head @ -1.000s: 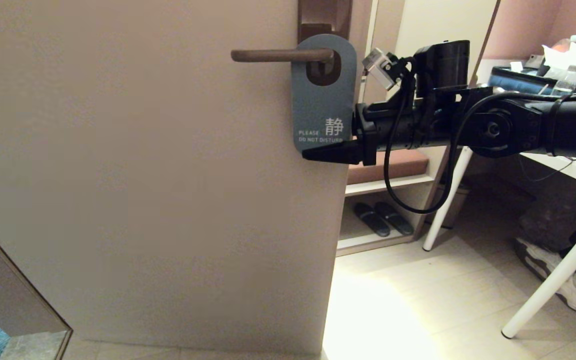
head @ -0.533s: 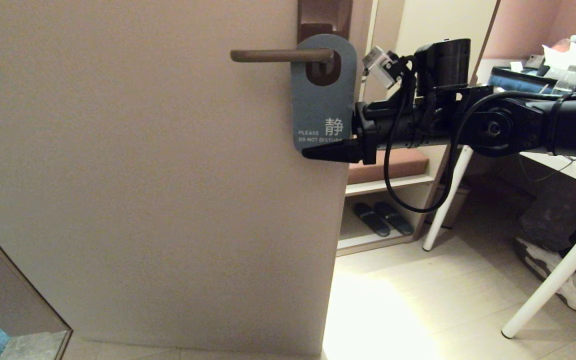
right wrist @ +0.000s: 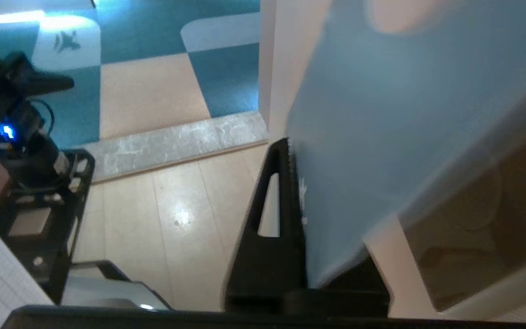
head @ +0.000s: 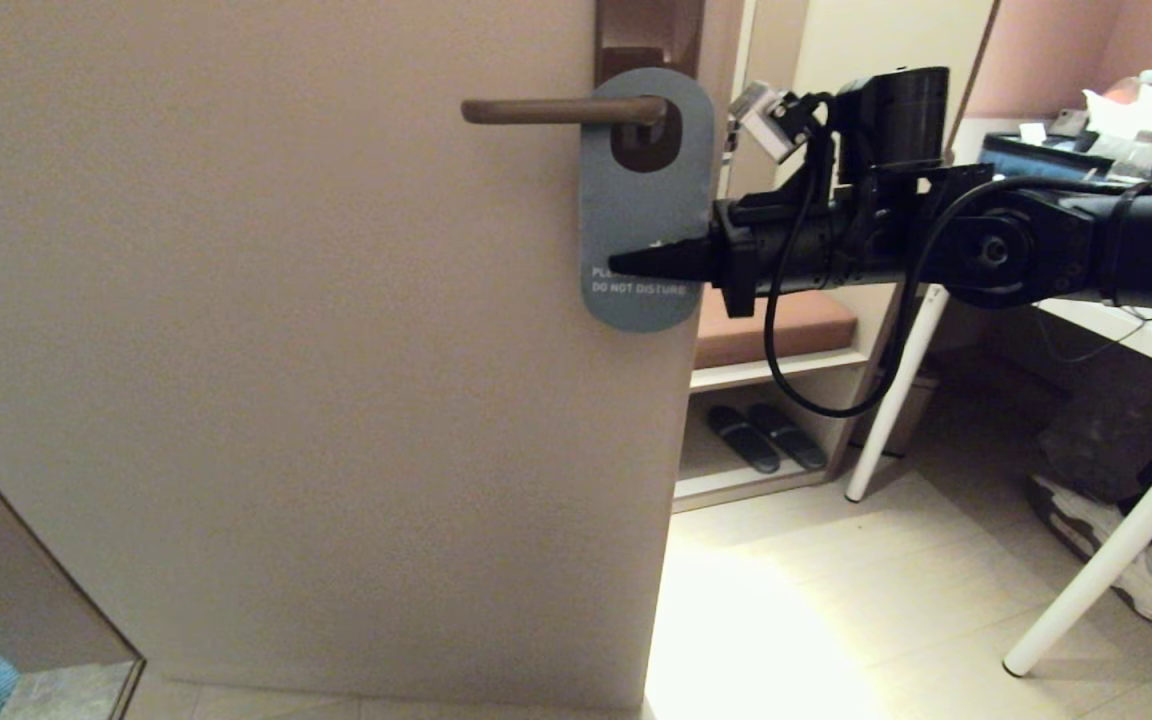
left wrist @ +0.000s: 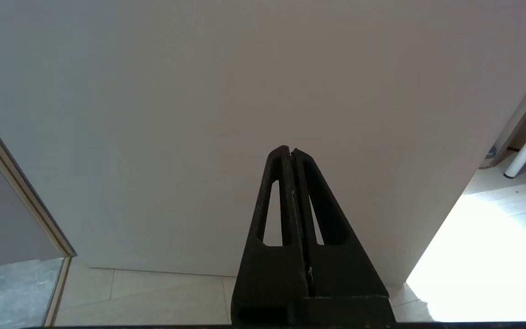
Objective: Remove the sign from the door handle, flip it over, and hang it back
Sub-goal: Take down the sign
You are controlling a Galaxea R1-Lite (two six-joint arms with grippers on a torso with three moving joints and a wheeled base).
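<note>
A large pale beige door (head: pixel 286 350) fills most of the head view. At its right edge a tall dark bronze backplate (head: pixel 648 30) is fixed, and from it the door handle (head: pixel 561 110), a slim straight lever, is seen reaching leftwards across the door face.

The sign (head: pixel 644 200) is hung on the door handle by its oval hole, close to the backplate. Its grey-blue face is turned outwards, and the white words "DO NOT DISTURB" can be read near its rounded lower end. It is held slightly off the door.

The right arm is stretched in level from the right side of the head view. The right gripper (head: pixel 636 264) is closed on the sign, its dark tapered fingers pinching the card across the lower half, just above the lettering. In the right wrist view the sign's blue face (right wrist: pixel 381 137) is seen held against one black finger (right wrist: pixel 281 201).

The left gripper (left wrist: pixel 291 151) appears only in the left wrist view, low before the door's bare lower panel, with its two fingers pressed together and nothing between them.

Beyond the door's edge a low shelf with a pair of dark slippers (head: pixel 766 437) is visible, and white table legs (head: pixel 1106 560) are seen on the light floor.
</note>
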